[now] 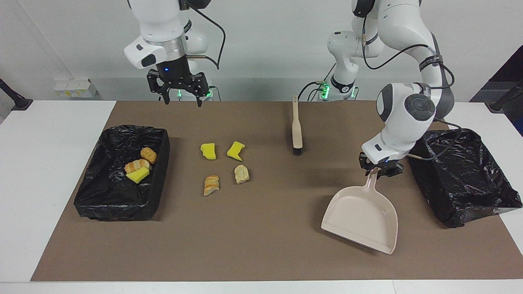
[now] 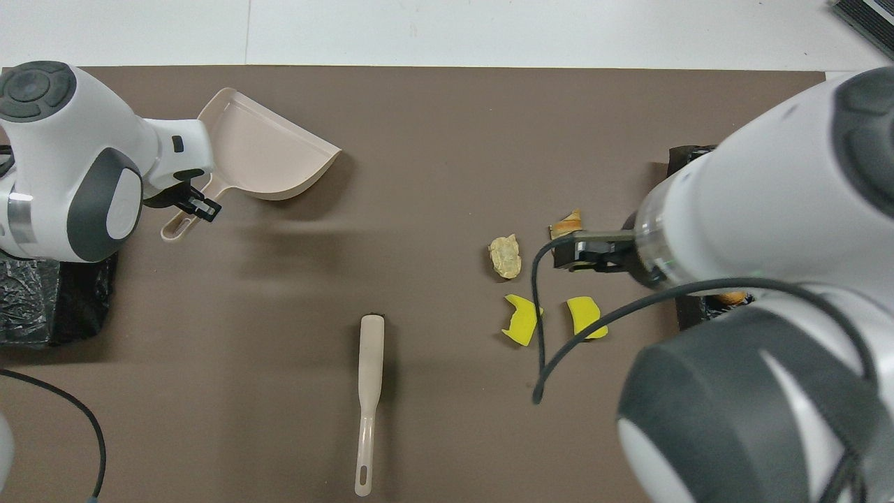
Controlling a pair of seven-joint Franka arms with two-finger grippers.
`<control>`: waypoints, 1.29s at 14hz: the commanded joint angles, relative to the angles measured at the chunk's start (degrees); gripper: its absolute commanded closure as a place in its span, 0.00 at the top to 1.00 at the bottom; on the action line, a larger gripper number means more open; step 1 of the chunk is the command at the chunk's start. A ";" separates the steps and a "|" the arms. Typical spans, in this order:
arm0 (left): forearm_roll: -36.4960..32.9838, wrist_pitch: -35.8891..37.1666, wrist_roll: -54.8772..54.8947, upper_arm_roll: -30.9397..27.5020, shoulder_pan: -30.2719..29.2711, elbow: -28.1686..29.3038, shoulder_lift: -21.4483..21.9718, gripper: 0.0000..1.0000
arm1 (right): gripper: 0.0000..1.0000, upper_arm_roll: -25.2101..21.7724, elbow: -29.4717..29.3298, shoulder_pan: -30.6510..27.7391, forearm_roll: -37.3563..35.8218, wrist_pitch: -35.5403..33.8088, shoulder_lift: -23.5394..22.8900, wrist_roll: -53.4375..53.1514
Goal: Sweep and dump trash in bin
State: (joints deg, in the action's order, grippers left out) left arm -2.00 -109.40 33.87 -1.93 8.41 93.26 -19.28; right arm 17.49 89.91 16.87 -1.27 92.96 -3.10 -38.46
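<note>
in the facing view, the left gripper (image 1: pixel 379 169) is clamping the handle of the beige dustpan (image 1: pixel 361 218), its fingers closed tight on it; the pan is being held tilted just above the brown mat (image 1: pixel 261 253), just beside the empty black-lined bin (image 1: pixel 463 177) at the left arm's end. the right gripper (image 1: pixel 182 98) is hanging in the air with its fingers spread and holding nothing, over the loose trash on the mat. four trash pieces are lying loose on the mat: two yellow foam chunks (image 1: pixel 208 150) (image 1: pixel 235 150) and, farther from the robots, two bread pieces (image 1: pixel 211 185) (image 1: pixel 241 174). three more pieces (image 1: pixel 139 165) are lying in the other bin (image 1: pixel 118 204) at the right arm's end. the brush (image 1: pixel 297 132) is lying between the loose trash and the dustpan, with bare mat around it.

in the overhead view, the right arm is covering most of that bin and part of one bread piece (image 2: pixel 566 225). the left gripper (image 2: pixel 195 202) is gripping the dustpan (image 2: pixel 262 150) handle. the brush (image 2: pixel 369 402) is lying well apart from both.
</note>
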 commanded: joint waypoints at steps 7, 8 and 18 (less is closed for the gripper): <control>0.07 0.42 23.49 0.61 -1.91 -2.47 -1.20 0.00 | 1.00 -0.35 15.46 17.05 0.13 19.96 -3.92 -17.00; 0.07 0.16 26.39 0.53 -1.91 -2.21 -1.20 0.00 | 1.00 -0.35 16.26 18.19 0.22 21.72 -4.89 -17.52; -0.02 -4.40 41.72 0.52 -2.61 6.13 2.14 0.00 | 0.93 -0.35 26.11 26.37 -0.49 35.98 -10.87 -23.33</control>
State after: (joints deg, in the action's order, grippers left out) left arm -1.99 -110.96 74.23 -1.90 6.50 95.12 -19.95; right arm 17.39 113.44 43.20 -1.37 127.49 -16.35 -61.05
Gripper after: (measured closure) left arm 0.670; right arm 0.044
